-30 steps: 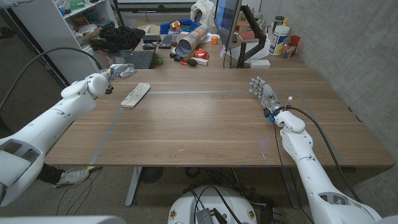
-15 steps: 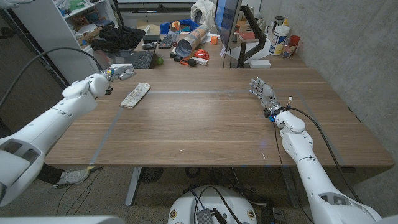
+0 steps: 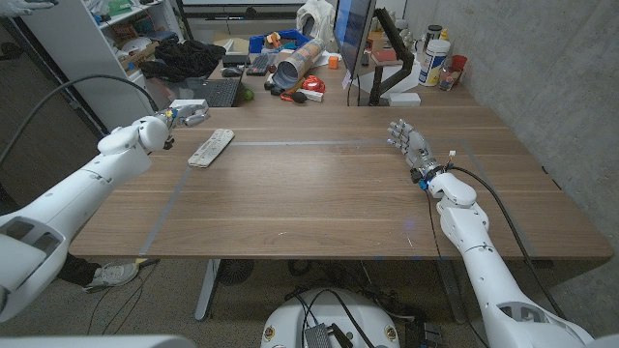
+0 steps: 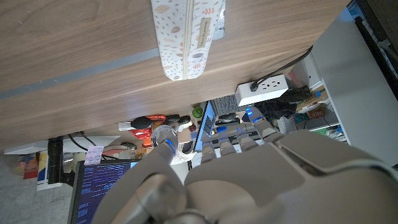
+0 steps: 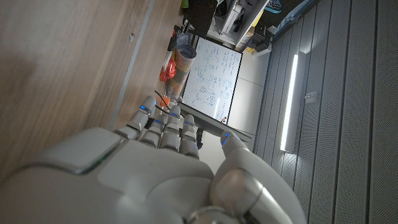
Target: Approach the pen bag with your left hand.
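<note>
The pen bag (image 3: 211, 147) is a long white pouch with a leaf print, lying on the wooden table (image 3: 319, 203) at its far left. My left hand (image 3: 189, 111) hovers just beyond it and a little to its left, fingers stretched out and holding nothing. In the left wrist view the pen bag (image 4: 188, 34) lies ahead of my left hand (image 4: 236, 168), with a gap between them. My right hand (image 3: 408, 145) stands over the table's right side with its fingers extended and apart; in the right wrist view my right hand (image 5: 161, 168) holds nothing.
Past the table's far edge sit a black laptop (image 3: 215, 92), a cardboard tube (image 3: 295, 63), a monitor (image 3: 353, 34) and bottles (image 3: 437, 58). A white power strip (image 4: 262, 91) lies beyond the pen bag. A grey wall runs along the right.
</note>
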Robot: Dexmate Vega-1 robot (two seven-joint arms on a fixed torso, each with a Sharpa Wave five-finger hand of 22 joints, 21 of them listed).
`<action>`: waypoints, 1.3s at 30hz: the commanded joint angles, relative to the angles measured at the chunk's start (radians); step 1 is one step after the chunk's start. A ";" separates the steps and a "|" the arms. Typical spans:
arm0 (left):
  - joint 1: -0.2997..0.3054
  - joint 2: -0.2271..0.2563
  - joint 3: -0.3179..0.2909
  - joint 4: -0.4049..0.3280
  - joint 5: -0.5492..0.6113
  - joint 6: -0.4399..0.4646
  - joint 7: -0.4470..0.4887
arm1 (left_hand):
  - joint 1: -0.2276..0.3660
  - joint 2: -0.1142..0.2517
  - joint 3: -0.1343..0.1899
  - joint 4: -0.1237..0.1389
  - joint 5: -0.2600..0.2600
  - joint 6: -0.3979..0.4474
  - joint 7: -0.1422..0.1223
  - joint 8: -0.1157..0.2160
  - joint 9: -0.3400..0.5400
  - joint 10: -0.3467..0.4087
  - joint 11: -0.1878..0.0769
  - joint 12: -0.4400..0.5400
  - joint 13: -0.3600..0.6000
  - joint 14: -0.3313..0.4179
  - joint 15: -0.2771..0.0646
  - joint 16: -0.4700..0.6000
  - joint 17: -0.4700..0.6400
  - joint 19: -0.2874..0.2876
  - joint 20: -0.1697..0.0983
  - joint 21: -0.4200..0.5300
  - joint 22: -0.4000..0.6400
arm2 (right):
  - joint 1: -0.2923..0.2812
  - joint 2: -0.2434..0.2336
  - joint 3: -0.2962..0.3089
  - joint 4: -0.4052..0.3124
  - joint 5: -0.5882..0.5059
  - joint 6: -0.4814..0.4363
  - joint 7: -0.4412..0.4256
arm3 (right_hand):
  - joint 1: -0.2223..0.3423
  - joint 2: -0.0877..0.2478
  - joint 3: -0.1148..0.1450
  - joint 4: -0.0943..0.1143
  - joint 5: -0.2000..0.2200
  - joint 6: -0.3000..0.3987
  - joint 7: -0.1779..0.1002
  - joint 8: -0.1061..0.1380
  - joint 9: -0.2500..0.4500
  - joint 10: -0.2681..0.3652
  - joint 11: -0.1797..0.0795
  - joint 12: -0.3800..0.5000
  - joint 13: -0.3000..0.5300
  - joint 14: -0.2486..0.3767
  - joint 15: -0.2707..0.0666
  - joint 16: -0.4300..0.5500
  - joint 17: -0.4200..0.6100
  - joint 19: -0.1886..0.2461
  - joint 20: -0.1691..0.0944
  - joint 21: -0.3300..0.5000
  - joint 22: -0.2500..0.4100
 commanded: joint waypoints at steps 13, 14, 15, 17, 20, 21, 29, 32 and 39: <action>-0.021 -0.020 0.027 0.046 0.005 0.004 -0.003 | 0.011 0.001 -0.004 0.002 0.005 0.006 -0.004 0.006 0.002 -0.006 -0.003 0.001 0.004 -0.007 -0.012 0.001 0.006 -0.006 -0.001 -0.002 0.002 | -0.014 -0.005 0.009 -0.022 0.001 -0.010 0.000 | 0.006 0.012 -0.005 0.004 0.005 0.008 0.001 0.007 0.005 0.004 -0.001 0.004 0.001 0.000 0.008 -0.003 0.001 0.006 -0.012 -0.006 0.004; -0.022 -0.020 0.029 0.046 0.006 0.005 -0.003 | 0.011 0.001 -0.004 0.002 0.005 0.006 -0.004 0.006 0.002 -0.006 -0.003 0.001 0.004 -0.008 -0.011 0.001 0.006 -0.007 -0.001 -0.002 0.002 | -0.014 -0.005 0.009 -0.023 0.001 -0.010 0.000 | 0.007 0.012 -0.005 0.004 0.005 0.008 0.001 0.006 0.005 0.004 -0.001 0.004 0.001 0.000 0.008 -0.003 0.001 0.007 -0.012 -0.006 0.004; -0.022 -0.020 0.029 0.046 0.007 0.006 -0.003 | 0.011 0.000 -0.005 0.002 0.005 0.006 -0.004 0.006 0.002 -0.005 -0.003 0.001 0.004 -0.008 -0.012 0.001 0.006 -0.007 -0.001 -0.003 0.002 | -0.015 -0.005 0.010 -0.024 0.001 -0.010 0.000 | 0.007 0.013 -0.005 0.003 0.005 0.008 0.000 0.006 0.005 0.004 -0.001 0.004 0.001 0.000 0.008 -0.003 0.001 0.006 -0.011 -0.006 0.004; -0.022 -0.021 0.029 0.047 0.005 0.008 -0.002 | 0.011 0.000 -0.005 0.002 0.005 0.006 -0.005 0.006 0.002 -0.005 -0.004 0.001 0.004 -0.008 -0.012 0.001 0.006 -0.008 0.000 -0.003 0.002 | -0.016 -0.006 0.010 -0.025 0.001 -0.010 0.001 | 0.007 0.012 -0.005 0.003 0.005 0.008 0.001 0.007 0.005 0.003 -0.002 0.003 0.001 0.000 0.008 -0.003 0.001 0.007 -0.011 -0.007 0.004; -0.024 -0.022 0.032 0.048 0.008 0.010 -0.003 | 0.011 0.000 -0.005 0.002 0.005 0.007 -0.004 0.006 0.002 -0.006 -0.003 0.001 0.004 -0.008 -0.011 0.002 0.006 -0.007 -0.001 -0.003 0.003 | -0.019 -0.006 0.011 -0.029 0.001 -0.010 0.002 | 0.007 0.011 -0.005 0.003 0.005 0.008 0.001 0.007 0.005 0.003 0.000 0.003 0.001 0.000 0.008 -0.003 0.001 0.007 -0.011 -0.007 0.004; -0.025 -0.023 0.033 0.049 0.008 0.011 -0.003 | 0.011 0.000 -0.005 0.002 0.005 0.007 -0.005 0.006 0.002 -0.006 -0.005 0.001 0.004 -0.007 -0.011 0.002 0.006 -0.007 -0.001 -0.003 0.003 | -0.020 -0.007 0.012 -0.031 0.001 -0.011 0.001 | 0.006 0.012 -0.005 0.004 0.005 0.008 0.000 0.007 0.005 0.003 -0.002 0.003 0.001 0.000 0.009 -0.003 0.001 0.007 -0.011 -0.008 0.005; -0.031 -0.028 0.039 0.060 0.009 0.011 -0.001 | 0.011 0.000 -0.007 0.003 0.006 0.006 -0.006 0.006 0.002 -0.005 -0.006 0.002 0.004 -0.008 -0.011 0.002 0.006 -0.007 -0.001 -0.004 0.003 | -0.031 -0.008 0.015 -0.046 0.001 -0.014 0.000 | 0.006 0.012 -0.005 0.004 0.005 0.008 0.000 0.007 0.005 0.004 -0.002 0.004 0.001 -0.001 0.008 -0.003 0.001 0.008 -0.011 -0.010 0.005; -0.035 -0.029 0.041 0.068 0.010 0.010 0.001 | 0.011 0.000 -0.007 0.003 0.006 0.008 -0.005 0.007 0.002 -0.005 -0.003 0.002 0.004 -0.009 -0.012 0.002 0.006 -0.007 -0.001 -0.004 0.003 | -0.035 -0.008 0.015 -0.053 0.000 -0.015 -0.003 | 0.006 0.012 -0.006 0.004 0.005 0.008 0.000 0.007 0.005 0.004 -0.001 0.004 0.001 -0.001 0.009 -0.003 0.001 0.008 -0.011 -0.010 0.005; -0.049 -0.037 0.046 0.100 0.005 -0.001 0.006 | 0.011 0.000 -0.008 0.003 0.006 0.007 -0.006 0.006 0.002 -0.004 -0.003 0.002 0.004 -0.009 -0.012 0.003 0.006 -0.008 -0.001 -0.005 0.003 | -0.044 -0.006 0.017 -0.068 -0.002 -0.019 -0.008 | 0.006 0.011 -0.006 0.004 0.006 0.008 0.000 0.007 0.005 0.004 -0.001 0.003 0.001 -0.001 0.011 -0.003 0.000 0.008 -0.010 -0.012 0.005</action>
